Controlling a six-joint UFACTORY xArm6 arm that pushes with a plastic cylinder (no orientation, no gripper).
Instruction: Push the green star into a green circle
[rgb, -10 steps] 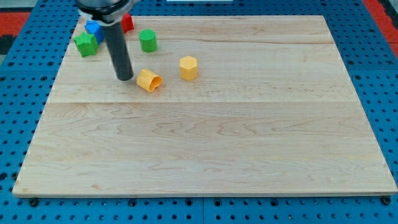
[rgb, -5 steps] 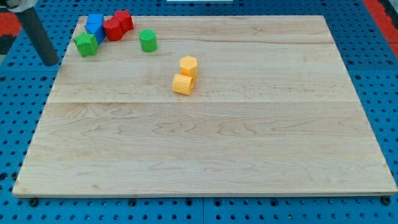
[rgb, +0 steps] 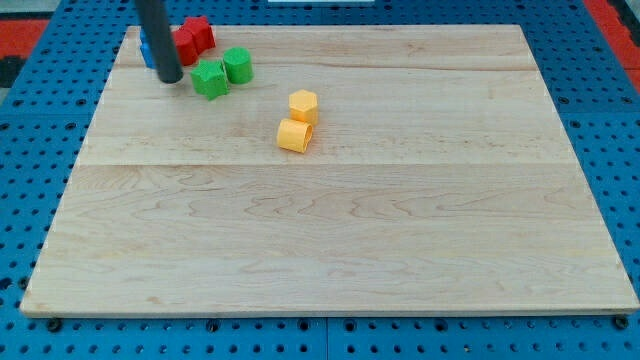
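Green star (rgb: 210, 78), bright, touching green circle (rgb: 237, 66)

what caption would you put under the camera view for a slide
My tip rests just left of the green star, which now touches the green circle near the board's top-left corner.

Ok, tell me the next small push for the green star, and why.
Probably one short nudge toward the view's right. My tip sits just left of the green star, which lies close beside the green circle, apparently touching or nearly so.
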